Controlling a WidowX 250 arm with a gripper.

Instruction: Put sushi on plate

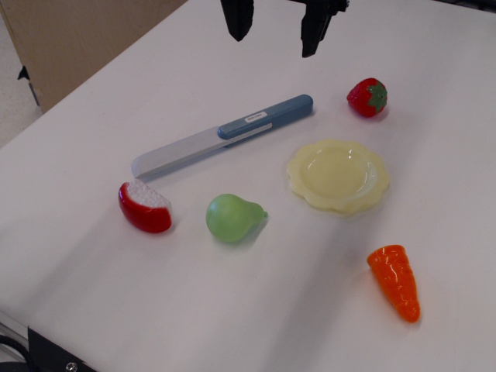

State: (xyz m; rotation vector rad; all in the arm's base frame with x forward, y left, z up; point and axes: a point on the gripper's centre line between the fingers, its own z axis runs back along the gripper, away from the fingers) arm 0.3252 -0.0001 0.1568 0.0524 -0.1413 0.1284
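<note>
The single view looks down across a white bench (232, 310) from its near edge.

At the top edge the pincer (277, 27) hangs above the surface, only its two dark fingers (237, 19) in frame. They stand apart with clear white bench showing between them and nothing held, so the pincer is open and empty.

The sushi (144, 207) lies on the bench at the left, a glossy red half-round piece with its white grainy face turned up and toward the far side. It is well apart from the pincer and from the plate (339, 176), and it touches nothing else.

Just beyond the sushi lies a toy knife (223, 136), set on a diagonal: its pale grey blade points toward the near left, close to the sushi, and its blue handle, carrying a small white label, points toward the far right.

A green pear (232, 218) rests on its side between the sushi and the plate, near both but touching neither, its narrow end toward the plate.

The plate, pale yellow with a wavy scalloped rim, sits right of centre and is bare. Beyond it to the right sits a red strawberry (366, 97) with green leaves. Nearer the camera on the right lies an orange carrot (396, 281), its tip pointing toward the near edge.
</note>
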